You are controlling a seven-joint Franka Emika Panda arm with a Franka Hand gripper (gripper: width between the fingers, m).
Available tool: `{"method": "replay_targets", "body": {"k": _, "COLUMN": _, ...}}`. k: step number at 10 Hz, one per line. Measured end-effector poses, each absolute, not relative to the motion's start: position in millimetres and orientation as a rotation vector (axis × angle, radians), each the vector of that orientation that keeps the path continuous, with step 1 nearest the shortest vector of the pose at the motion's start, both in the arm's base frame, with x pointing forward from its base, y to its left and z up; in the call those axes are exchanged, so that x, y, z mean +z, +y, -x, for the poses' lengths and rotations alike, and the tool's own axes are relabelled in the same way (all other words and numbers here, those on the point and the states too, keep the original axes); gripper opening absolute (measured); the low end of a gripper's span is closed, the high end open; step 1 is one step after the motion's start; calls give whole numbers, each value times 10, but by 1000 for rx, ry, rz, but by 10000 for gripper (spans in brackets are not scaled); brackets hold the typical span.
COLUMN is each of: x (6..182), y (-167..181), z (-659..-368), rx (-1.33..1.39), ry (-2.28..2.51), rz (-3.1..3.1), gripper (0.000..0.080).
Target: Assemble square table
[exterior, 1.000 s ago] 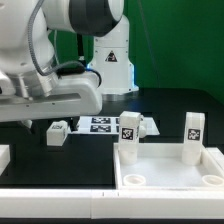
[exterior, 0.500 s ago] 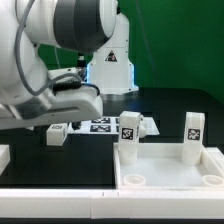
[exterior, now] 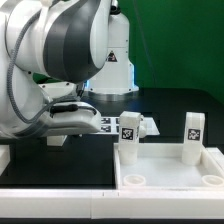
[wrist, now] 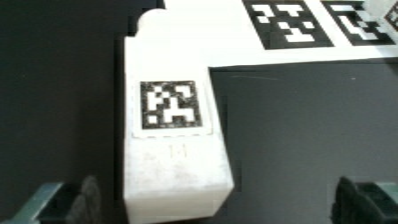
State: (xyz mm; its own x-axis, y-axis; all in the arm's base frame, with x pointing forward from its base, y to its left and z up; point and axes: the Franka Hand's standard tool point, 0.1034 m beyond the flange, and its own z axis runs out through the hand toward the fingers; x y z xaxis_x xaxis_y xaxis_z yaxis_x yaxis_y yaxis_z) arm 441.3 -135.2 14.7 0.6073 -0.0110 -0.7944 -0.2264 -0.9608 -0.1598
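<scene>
The white square table top (exterior: 168,172) lies at the exterior view's lower right. Two white legs stand upright in its far corners, one towards the left (exterior: 128,138) and one towards the right (exterior: 193,137). A loose white leg (wrist: 173,125) with a black-and-white tag lies flat on the black table, against the marker board's edge. My gripper (wrist: 214,205) is open and straddles this leg's near end. One dark finger (wrist: 63,203) is close beside the leg, the other (wrist: 368,200) farther off. In the exterior view my arm (exterior: 65,60) hides the fingers and most of this leg.
The marker board (exterior: 105,124) lies flat behind the table top and also shows in the wrist view (wrist: 294,30). Another white part (exterior: 4,157) sits at the exterior view's left edge. A white ledge (exterior: 60,205) runs along the front.
My arm has come down a little over the loose leg, which showed at the exterior view's left before and still partly shows just below the hand. The table top and standing legs have not moved.
</scene>
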Motion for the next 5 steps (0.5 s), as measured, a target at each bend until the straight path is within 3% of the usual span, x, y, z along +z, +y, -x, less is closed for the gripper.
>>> {"method": "replay_targets", "body": {"k": 2, "x": 317, "y": -1514, "z": -4328, "rx": 1409, "ry": 220, "rz": 2572, "gripper": 649}}
{"method": "replay_targets", "body": {"k": 5, "x": 186, "y": -1436, "z": -4329, "rx": 1434, "ry": 271, "rz": 2589, "gripper": 649}}
